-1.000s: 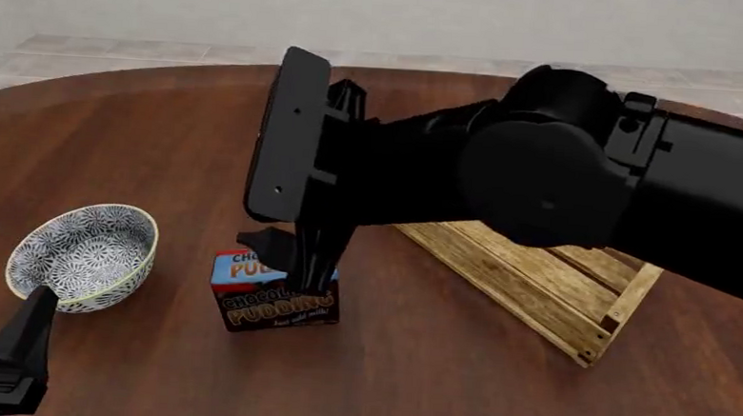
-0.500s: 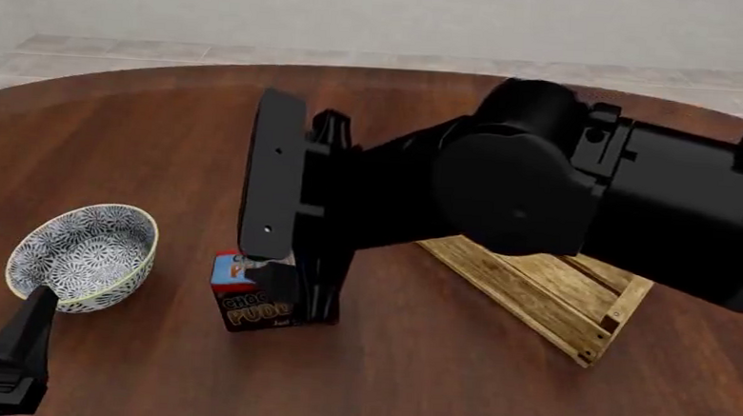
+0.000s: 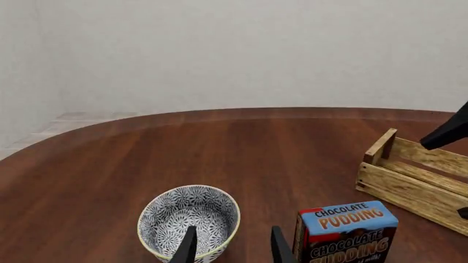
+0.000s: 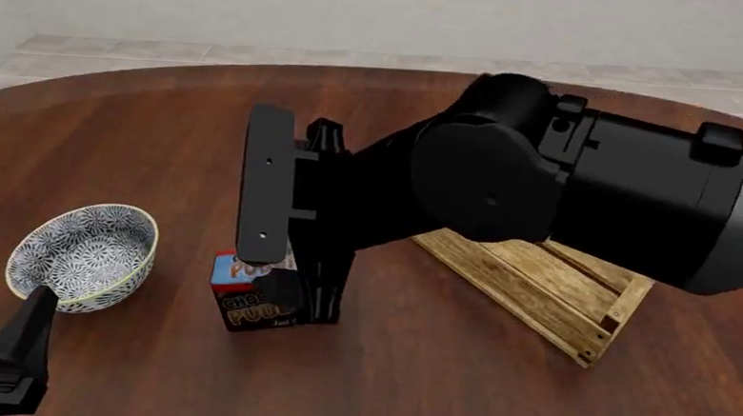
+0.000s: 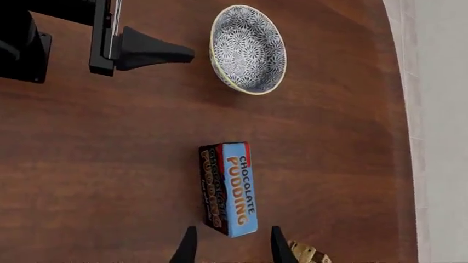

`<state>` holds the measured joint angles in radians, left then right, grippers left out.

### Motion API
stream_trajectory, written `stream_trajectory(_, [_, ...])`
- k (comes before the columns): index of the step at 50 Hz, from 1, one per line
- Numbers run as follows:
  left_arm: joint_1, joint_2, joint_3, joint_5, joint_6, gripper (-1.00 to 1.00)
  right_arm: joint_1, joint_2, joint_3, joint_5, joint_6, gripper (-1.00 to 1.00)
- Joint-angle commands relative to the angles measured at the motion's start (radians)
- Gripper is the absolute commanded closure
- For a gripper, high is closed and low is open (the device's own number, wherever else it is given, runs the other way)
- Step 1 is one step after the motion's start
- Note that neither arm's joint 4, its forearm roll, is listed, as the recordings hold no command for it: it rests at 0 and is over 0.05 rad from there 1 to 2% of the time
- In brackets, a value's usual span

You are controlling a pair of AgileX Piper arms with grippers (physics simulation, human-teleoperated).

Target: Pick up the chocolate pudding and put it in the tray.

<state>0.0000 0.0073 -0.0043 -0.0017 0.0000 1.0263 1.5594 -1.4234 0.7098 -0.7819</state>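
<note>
Risk: my right fingers (image 5: 228,246) are spread over the chocolate pudding (image 5: 229,189), mostly ahead of my tips; closing now could tip it on the table (image 5: 109,164).

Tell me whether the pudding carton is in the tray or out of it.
Out. The chocolate pudding stands on the table, left of the tray, apart from it.

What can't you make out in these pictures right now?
- Front view: right arm hides much of the tray and the pudding carton top; whether the fingers touch it is unclear.
- Right wrist view: tray cut off by the edge.
- Left wrist view: tray's far end cut off.
</note>
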Motion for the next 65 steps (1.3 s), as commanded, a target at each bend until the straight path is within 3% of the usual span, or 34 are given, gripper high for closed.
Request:
stream_trajectory(1, [0.000,0.000,0.000,0.000,0.000,-1.00,-0.008,0.017,-0.005,0.018,-0.022,-1.00])
stream_trajectory(18, [0.000,0.000,0.000,0.000,0.000,-1.00,-0.019,0.036,0.038,-0.001,-0.078,-1.00])
stream_trajectory(65, [0.000,0.000,0.000,0.000,0.000,-1.00,-0.064,0.106,-0.030,-0.036,-0.074,-1.00])
